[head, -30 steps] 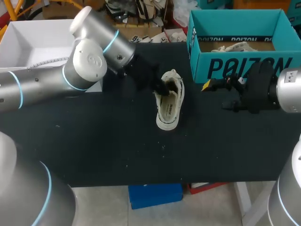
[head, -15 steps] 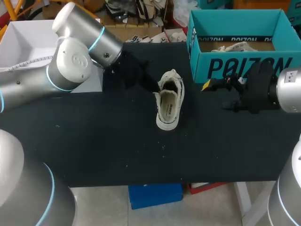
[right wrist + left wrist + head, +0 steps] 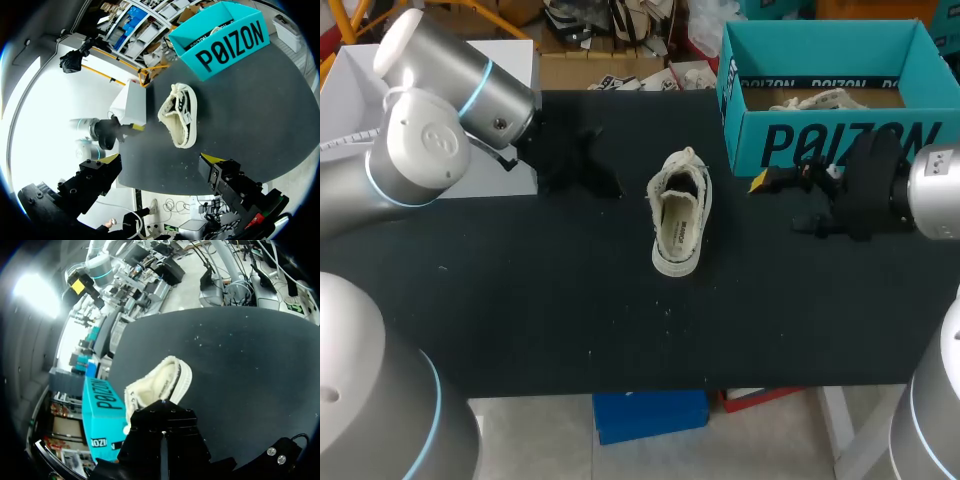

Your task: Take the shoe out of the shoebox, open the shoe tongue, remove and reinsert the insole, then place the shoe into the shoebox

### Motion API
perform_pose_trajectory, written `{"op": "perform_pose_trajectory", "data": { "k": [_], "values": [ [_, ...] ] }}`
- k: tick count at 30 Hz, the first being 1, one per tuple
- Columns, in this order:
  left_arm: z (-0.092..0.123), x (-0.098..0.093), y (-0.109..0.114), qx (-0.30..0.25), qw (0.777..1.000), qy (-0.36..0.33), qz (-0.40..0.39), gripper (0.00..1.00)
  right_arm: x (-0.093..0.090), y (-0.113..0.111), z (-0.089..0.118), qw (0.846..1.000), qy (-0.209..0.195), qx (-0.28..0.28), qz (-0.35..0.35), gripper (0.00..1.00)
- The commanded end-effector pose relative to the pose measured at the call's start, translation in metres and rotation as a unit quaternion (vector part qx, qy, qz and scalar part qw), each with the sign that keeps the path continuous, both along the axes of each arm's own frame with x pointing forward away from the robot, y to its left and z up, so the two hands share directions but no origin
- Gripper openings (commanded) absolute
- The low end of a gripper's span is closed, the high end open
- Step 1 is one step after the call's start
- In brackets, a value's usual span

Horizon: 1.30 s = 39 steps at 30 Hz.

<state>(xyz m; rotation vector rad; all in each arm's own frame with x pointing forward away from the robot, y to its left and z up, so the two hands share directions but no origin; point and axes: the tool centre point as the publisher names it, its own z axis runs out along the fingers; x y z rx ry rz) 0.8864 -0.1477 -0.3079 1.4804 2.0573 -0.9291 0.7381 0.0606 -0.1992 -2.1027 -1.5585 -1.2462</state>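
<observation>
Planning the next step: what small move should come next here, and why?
Probably ease the open, empty right gripper toward the shoe to steady it. The shoe lies on the table outside the shoebox, opening up, and the left gripper stands clear of it on the other side.

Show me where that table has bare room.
The near strip of the table, in front of the shoe, is bare, as is the gap between shoe and left gripper. Crowded: beside the box, where the right gripper sits.
</observation>
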Motion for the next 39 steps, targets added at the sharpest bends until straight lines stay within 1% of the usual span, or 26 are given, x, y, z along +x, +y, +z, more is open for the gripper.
{"op": "perform_pose_trajectory", "data": {
  "k": [1,4,5,6,7,14,23,36,37,39],
  "values": [
    [0.004,-0.007,0.014,0.003,1.000,-0.007,0.011,0.11,-0.001,0.000,0.000,1.000,0.000,0.000,0.000,1.00],
    [0.003,-0.004,0.020,0.005,1.000,-0.007,0.017,0.15,-0.001,0.000,0.000,1.000,0.000,0.000,0.000,1.00],
    [0.003,-0.004,0.021,0.005,1.000,-0.006,0.019,0.29,-0.001,0.000,0.000,1.000,0.000,0.000,0.000,1.00],
    [0.003,-0.004,0.023,0.005,1.000,-0.006,0.022,0.57,-0.001,0.000,0.000,1.000,0.000,0.000,0.000,1.00],
    [0.003,-0.004,0.024,0.005,1.000,-0.006,0.024,1.00,-0.001,0.000,0.000,1.000,0.000,0.000,0.000,1.00],
    [0.002,-0.004,0.040,0.017,0.999,-0.006,0.033,1.00,-0.001,0.000,0.000,1.000,0.000,0.000,0.000,1.00],
    [0.001,-0.013,0.056,0.033,0.998,0.016,0.049,1.00,-0.001,0.000,0.000,1.000,0.000,0.000,0.000,1.00],
    [0.001,-0.013,0.056,0.033,0.998,0.016,0.049,1.00,-0.001,0.000,0.000,1.000,0.000,0.000,0.000,1.00],
    [-0.001,-0.016,0.057,0.036,0.996,0.062,0.060,1.00,-0.001,0.000,0.000,1.000,0.000,0.000,0.000,1.00],
    [-0.003,-0.019,0.058,0.035,0.991,0.097,0.086,1.00,-0.001,0.000,0.000,1.000,0.000,0.000,0.000,1.00]
  ]
}}
